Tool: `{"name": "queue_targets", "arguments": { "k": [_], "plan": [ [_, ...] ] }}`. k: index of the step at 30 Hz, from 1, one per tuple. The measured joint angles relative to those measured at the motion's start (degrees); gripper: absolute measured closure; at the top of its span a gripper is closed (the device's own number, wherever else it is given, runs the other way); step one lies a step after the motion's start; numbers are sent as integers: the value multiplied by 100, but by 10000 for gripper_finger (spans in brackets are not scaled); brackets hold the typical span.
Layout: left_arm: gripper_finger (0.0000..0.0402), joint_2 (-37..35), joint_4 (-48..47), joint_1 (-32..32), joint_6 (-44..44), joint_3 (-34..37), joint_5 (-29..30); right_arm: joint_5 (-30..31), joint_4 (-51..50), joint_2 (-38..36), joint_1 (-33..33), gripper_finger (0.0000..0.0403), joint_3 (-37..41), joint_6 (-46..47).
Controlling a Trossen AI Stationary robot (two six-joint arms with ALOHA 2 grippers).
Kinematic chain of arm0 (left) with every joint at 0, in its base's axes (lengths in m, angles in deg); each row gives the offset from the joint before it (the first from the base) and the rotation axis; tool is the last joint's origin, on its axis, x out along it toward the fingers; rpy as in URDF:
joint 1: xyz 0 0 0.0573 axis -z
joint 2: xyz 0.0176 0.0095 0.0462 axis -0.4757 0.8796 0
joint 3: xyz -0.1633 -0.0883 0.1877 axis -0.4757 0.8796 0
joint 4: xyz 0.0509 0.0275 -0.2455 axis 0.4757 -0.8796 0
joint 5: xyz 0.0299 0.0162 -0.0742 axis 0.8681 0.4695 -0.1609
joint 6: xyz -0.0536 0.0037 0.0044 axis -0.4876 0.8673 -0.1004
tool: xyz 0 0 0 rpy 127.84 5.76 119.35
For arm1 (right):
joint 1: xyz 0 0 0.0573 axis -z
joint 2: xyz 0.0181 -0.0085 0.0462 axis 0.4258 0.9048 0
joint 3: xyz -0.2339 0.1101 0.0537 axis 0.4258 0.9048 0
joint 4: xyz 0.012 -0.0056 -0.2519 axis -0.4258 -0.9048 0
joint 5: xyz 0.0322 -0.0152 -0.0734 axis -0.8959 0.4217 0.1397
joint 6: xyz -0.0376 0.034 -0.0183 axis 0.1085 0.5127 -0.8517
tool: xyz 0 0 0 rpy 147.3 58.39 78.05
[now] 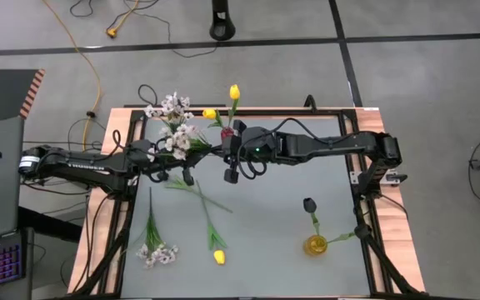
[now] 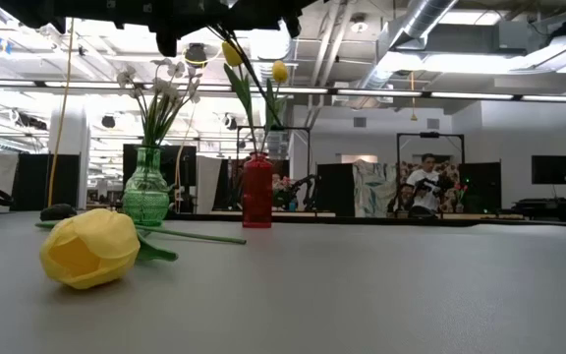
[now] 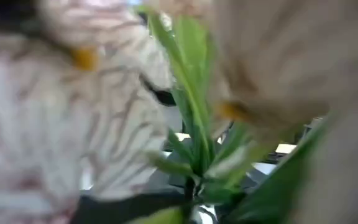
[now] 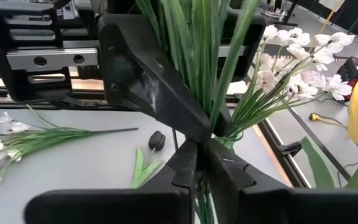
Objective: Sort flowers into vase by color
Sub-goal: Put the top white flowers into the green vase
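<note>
We take the red vase (image 2: 256,191) as our landmark; it stands at the far edge of the surface (image 1: 282,208) and already carries two yellow tulips (image 1: 234,92). Just beside it, toward the left arm, the green vase (image 2: 146,187) holds sprays of white-pinkish blossoms (image 1: 172,107). The right pincer (image 4: 197,155) hovers close to the red vase, its fingers pressed together on a bunch of green stems (image 4: 197,56). The left pincer (image 1: 182,162) sits on the green-vase side of the red vase; blossoms and leaves fill its wrist view, and its fingers are nearly closed.

Nearer the front edge than the red vase, a yellow tulip (image 1: 218,256) lies flat, with a white blossom spray (image 1: 157,252) lying beside it. A long green stem (image 1: 198,193) lies between these and the vases. Well apart from the red vase, toward the right arm, a yellow vase (image 1: 315,245) holds two dark tulips (image 1: 308,203).
</note>
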Motion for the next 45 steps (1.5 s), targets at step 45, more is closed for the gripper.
{"name": "queue_targets", "arguments": {
  "k": [45],
  "plan": [
    [401, -2744, -5710, -4, -649, -1403, 2827, -20, -1113, -7, -7, 237, 0, 2]
  ]
}}
